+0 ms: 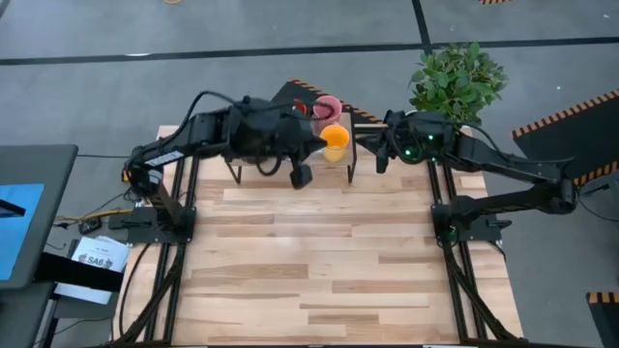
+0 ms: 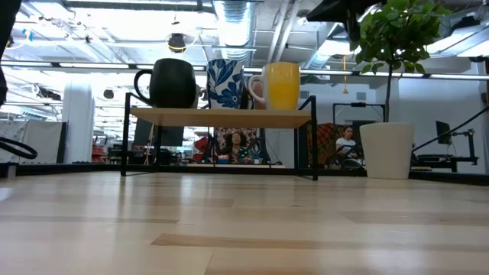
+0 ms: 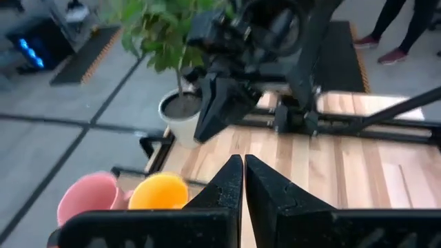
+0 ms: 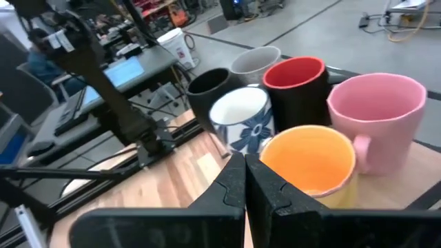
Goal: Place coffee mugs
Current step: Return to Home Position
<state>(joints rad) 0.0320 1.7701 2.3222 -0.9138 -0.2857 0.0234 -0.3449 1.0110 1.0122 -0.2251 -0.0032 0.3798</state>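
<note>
Mugs (image 4: 241,117): all six on shelf (image 2: 221,117) at far edge of worktop (image 1: 329,261). Yellow, pink at end nearer plant (image 1: 456,77), black at other end.
Left tool (image 1: 302,176): fingers together, empty, just in front of shelf near yellow mug.
Right tool (image 1: 381,159): fingers together, empty, at shelf's plant-side end.
Judgement: placing done, only retreat to home left.
Method: lift each tool clear first, then draw back toward own base. No sideways sweep past shelf. Right arm to mind plant leaves.
</note>
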